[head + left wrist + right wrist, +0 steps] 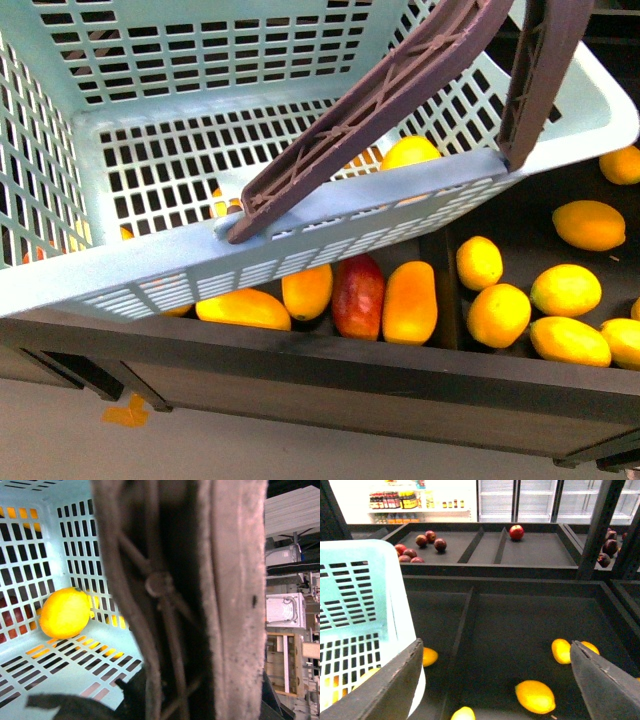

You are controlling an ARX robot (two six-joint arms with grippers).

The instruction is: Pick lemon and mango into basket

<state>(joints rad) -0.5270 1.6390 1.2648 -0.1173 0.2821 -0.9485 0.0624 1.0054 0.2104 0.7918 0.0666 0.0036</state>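
1. Front view: the basket point(330, 215) hangs tilted over the front edge of the bench point(350, 385), with its 2 brown handles point(380, 100) raised. 1 lemon point(410, 152) lies inside, against the lower wall. Beneath the basket, near the bench's front edge, lie 4 mangoes point(410, 302), 1 of them red. Past a divider point(447, 300), toward the right edge, loose lemons point(499, 315) lie scattered.
2. Left wrist view: a handle fills the middle of the picture, very close and blurred. Behind it the lemon rests on the basket's slotted floor, touching a wall near a corner. The left end effector's fingers cannot be made out, so I cannot tell whether it is clamped or spread.
3. Right wrist view: the right end effector point(496, 650) is spread wide with nothing between its fingers point(605, 685). It hangs over the lemon compartment, with the basket just beside 1 finger. A red apple point(516, 531) sits in a compartment near the bench's far edge.
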